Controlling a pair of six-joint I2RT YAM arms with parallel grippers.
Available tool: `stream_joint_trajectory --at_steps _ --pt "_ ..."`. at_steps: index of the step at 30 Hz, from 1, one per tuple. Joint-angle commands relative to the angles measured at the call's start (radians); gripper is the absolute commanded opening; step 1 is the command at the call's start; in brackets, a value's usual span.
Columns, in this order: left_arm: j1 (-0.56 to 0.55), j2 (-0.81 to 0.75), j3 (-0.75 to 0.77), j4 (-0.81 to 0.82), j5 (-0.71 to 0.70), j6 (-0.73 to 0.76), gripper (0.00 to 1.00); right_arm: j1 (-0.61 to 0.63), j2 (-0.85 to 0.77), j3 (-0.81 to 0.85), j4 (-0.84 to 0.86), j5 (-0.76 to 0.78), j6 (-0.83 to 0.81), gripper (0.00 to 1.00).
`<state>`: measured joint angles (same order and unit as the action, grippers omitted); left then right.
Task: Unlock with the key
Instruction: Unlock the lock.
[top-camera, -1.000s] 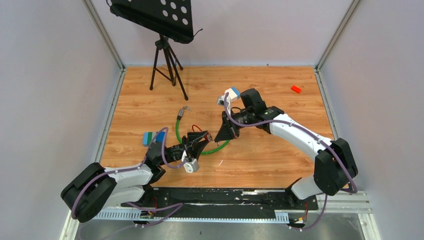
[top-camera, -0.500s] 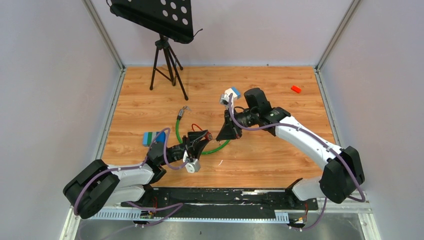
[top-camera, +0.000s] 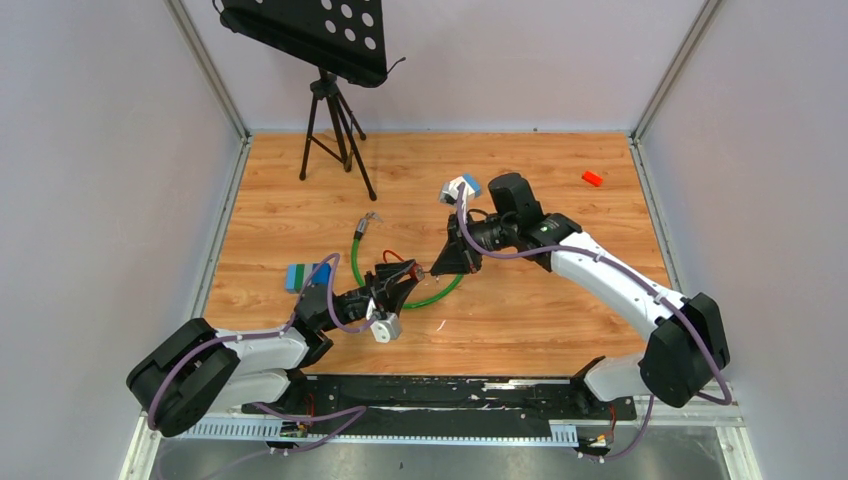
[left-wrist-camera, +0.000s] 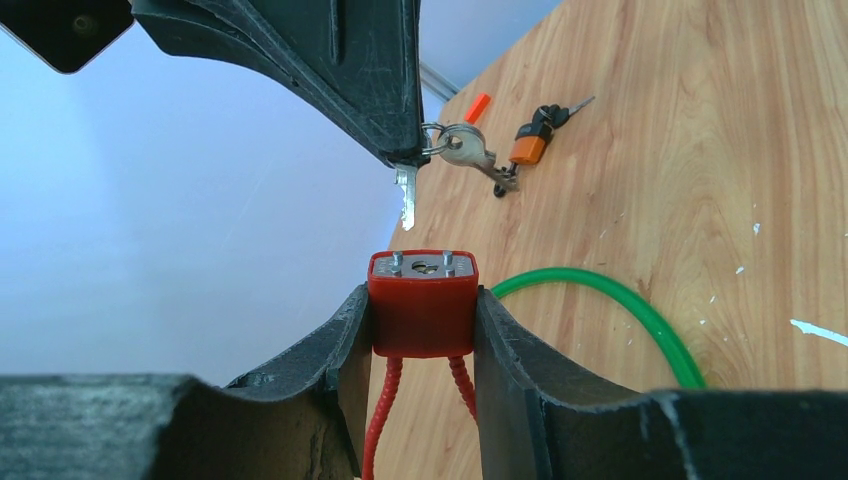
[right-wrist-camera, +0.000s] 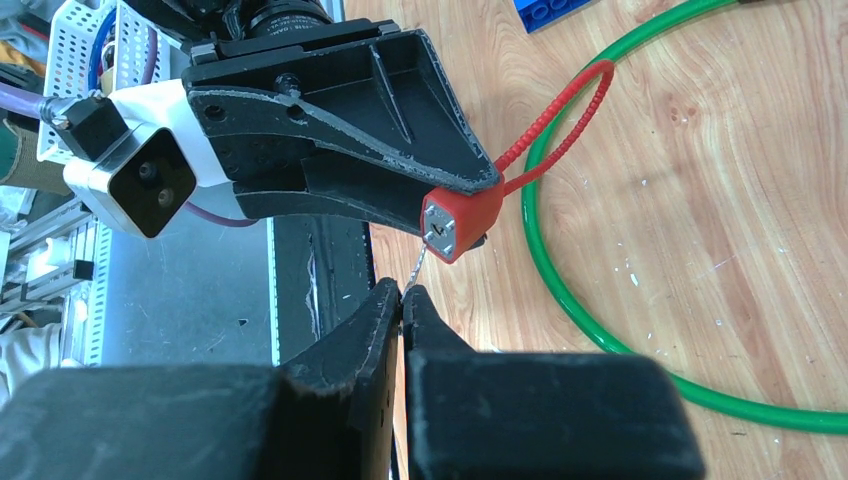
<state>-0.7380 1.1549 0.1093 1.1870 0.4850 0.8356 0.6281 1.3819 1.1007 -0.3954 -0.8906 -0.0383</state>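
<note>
Since a second ago the right arm (top-camera: 600, 270) has swung its elbow outward and raised its tip a little, while the left arm (top-camera: 260, 345) has barely shifted. The right jaws are pinched together on the key (left-wrist-camera: 405, 195). Its blade now points at the keyway face of the red padlock (left-wrist-camera: 422, 300), just short of it and not entered.

The left jaws are clamped on the padlock body, near the middle front of the worktop (top-camera: 560, 320). A green cable (top-camera: 355, 262) loops on the wood below both tips, and spare keys (left-wrist-camera: 490, 155) hang on a ring beside the held key.

A music stand (top-camera: 335, 120) stands at the far left. A blue block (top-camera: 305, 275) lies by the left wrist, and an orange piece (top-camera: 592, 178) lies at the far right. I have open wood behind and to the right of the arms, up to the walls.
</note>
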Motion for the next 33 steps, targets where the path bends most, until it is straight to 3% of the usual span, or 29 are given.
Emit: stream_joint_trajectory --at_steps 1,33 --pt "-0.006 -0.004 0.024 0.06 -0.017 -0.024 0.0 0.007 0.012 0.033 0.049 0.007 0.027 0.0" --pt "-0.012 -0.006 0.025 0.056 -0.039 -0.017 0.0 0.007 0.056 -0.003 0.118 -0.031 0.09 0.0"
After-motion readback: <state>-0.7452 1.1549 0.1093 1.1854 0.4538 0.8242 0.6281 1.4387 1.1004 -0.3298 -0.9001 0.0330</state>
